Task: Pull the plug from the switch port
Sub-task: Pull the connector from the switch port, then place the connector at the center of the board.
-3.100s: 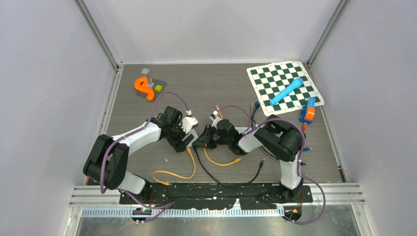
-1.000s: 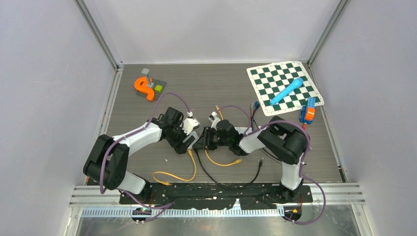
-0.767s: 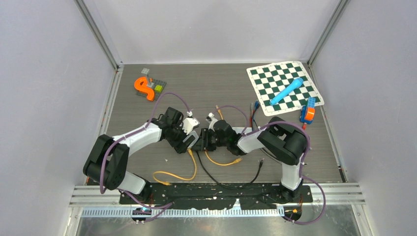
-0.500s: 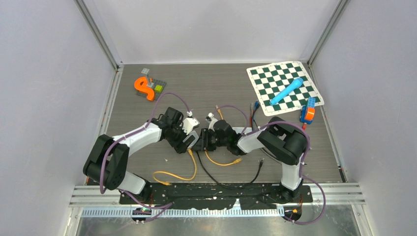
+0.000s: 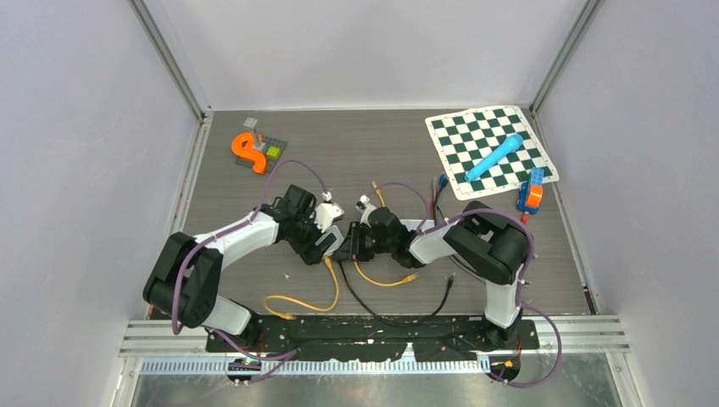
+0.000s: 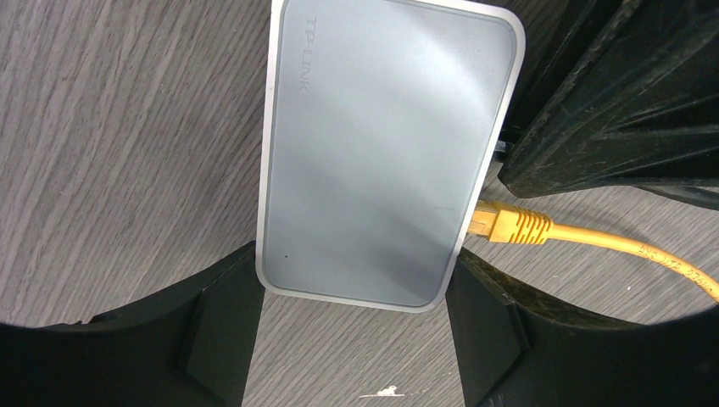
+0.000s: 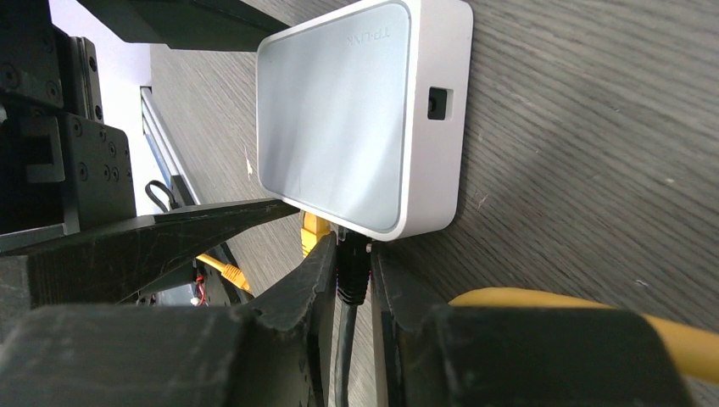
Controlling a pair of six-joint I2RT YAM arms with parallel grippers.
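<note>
Yellow plug crowds the black plug (switch port side).

Left arm and right arm: white shells are linked by black joints; purple cables are looped outside each. Fingers are finished matt black, coarse-grained, scuffed.

The top camera looks down from high behind the arm bases at 6 o'clock, taking in the whole counter, while both wrist cameras sit close — each facing the grey switch at its centre.
</note>
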